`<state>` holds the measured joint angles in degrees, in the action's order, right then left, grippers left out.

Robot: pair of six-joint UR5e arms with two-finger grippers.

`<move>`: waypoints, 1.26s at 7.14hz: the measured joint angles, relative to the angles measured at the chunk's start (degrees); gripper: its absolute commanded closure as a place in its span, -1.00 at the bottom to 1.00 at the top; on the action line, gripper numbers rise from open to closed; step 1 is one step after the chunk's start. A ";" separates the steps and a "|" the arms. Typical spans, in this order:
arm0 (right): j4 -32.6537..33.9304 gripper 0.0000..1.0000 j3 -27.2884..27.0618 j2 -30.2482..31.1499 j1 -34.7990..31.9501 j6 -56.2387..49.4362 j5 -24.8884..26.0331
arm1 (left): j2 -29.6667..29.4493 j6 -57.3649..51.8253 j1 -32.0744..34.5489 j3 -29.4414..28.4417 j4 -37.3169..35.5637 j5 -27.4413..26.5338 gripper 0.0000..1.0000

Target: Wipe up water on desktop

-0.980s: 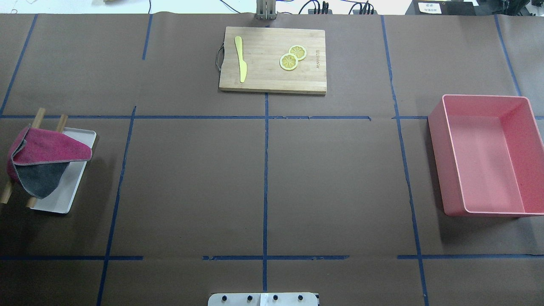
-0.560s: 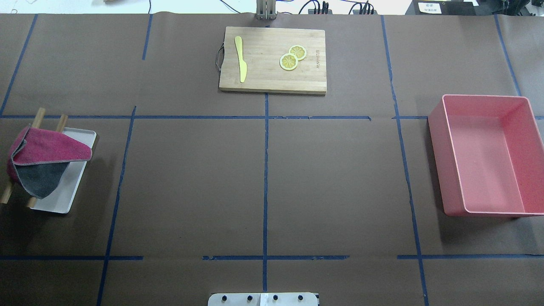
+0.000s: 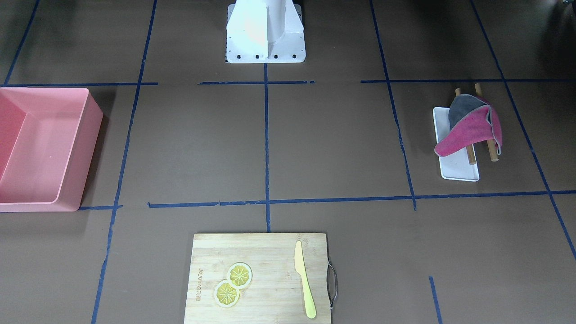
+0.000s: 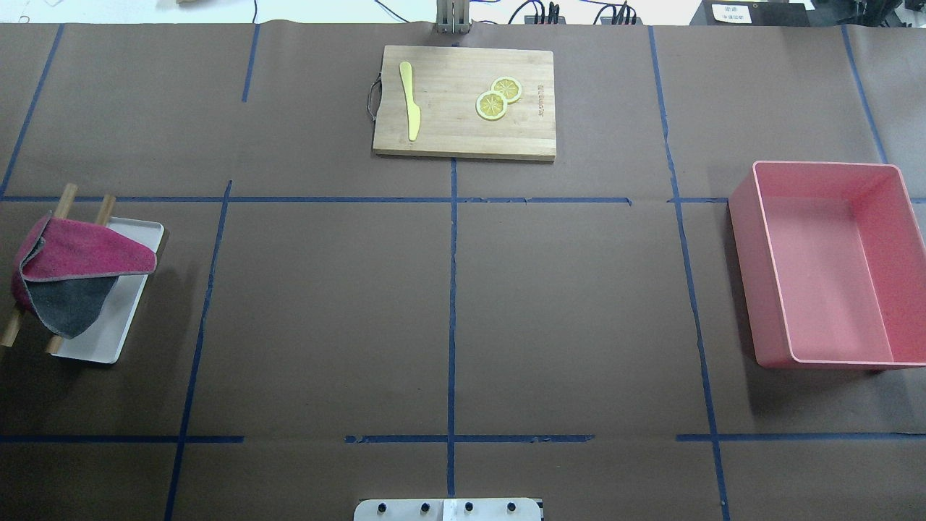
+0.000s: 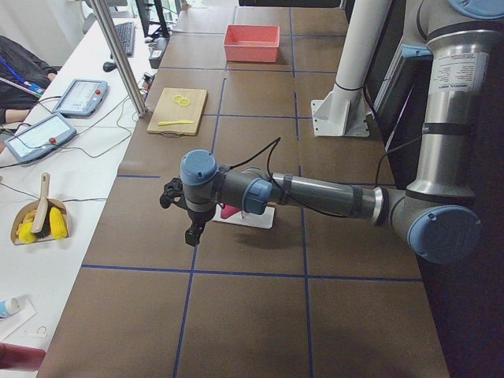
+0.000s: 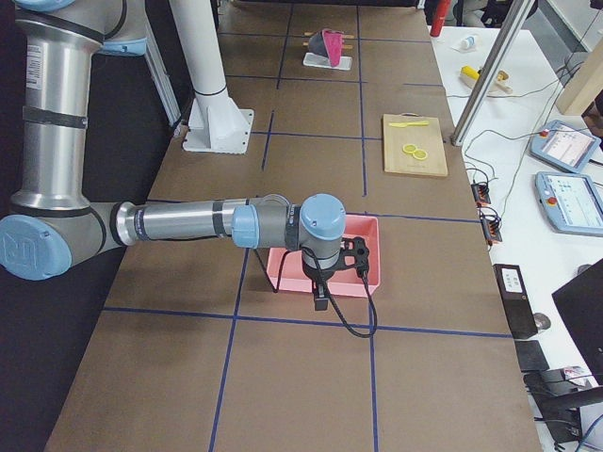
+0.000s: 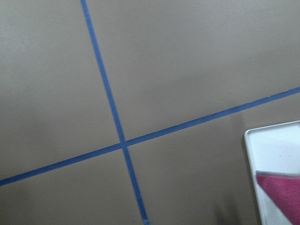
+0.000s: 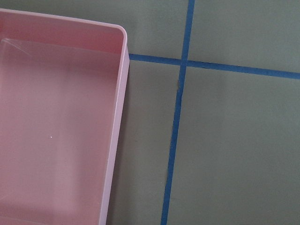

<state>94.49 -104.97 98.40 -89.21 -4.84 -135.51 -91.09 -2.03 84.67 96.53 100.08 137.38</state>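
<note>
Honestly, the cloth is the thing to grab first. It looks like soft, floppy microfibre, magenta on one side and grey on the other. It's draped tent-like over two wooden rods lying across a white tray at the robot's left end of the worktop. I'd guess it's light and will sag, so pinch a raised fold where it bridges the rods, not a dangling corner.

The worktop itself is a flat, matte brown sheet with blue tape lines, and I can't spot a wet patch in any view.

The left pincer hangs just beside the tray, and the right pincer is near a corner of the smooth pink plastic bin. Only the side cams catch them, so I can't tell if either is spread or pressed together.

On the far side there's a bamboo cutting board with lemon slices and a yellow knife.
</note>
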 measured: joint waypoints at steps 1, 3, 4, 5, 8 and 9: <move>0.00 -1.00 -0.04 -0.18 0.00 0.00 -0.52 | 0.44 4.03 -1.91 0.76 1.32 1.21 -1.00; 0.00 -1.00 0.01 -0.28 0.00 0.01 -1.13 | 1.63 18.12 -7.83 6.26 2.08 -0.01 -1.00; 0.00 -1.00 0.10 -0.30 0.00 0.01 -1.21 | 2.73 24.75 -11.81 9.97 2.10 -2.52 -1.00; 0.00 -1.00 0.15 -0.30 0.00 0.01 -1.23 | 3.59 29.36 -15.36 12.40 2.14 -4.60 -1.00; 0.00 -1.00 0.26 -0.31 0.00 0.01 -1.25 | 5.15 32.47 -21.40 13.67 2.28 -6.60 -0.71; 0.00 -1.00 0.31 -0.31 0.00 0.01 -1.25 | 5.41 32.40 -22.07 13.63 2.30 -7.38 -0.09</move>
<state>94.48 -104.66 98.09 -89.21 -4.83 -136.76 -85.68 30.38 62.60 110.17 102.38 130.00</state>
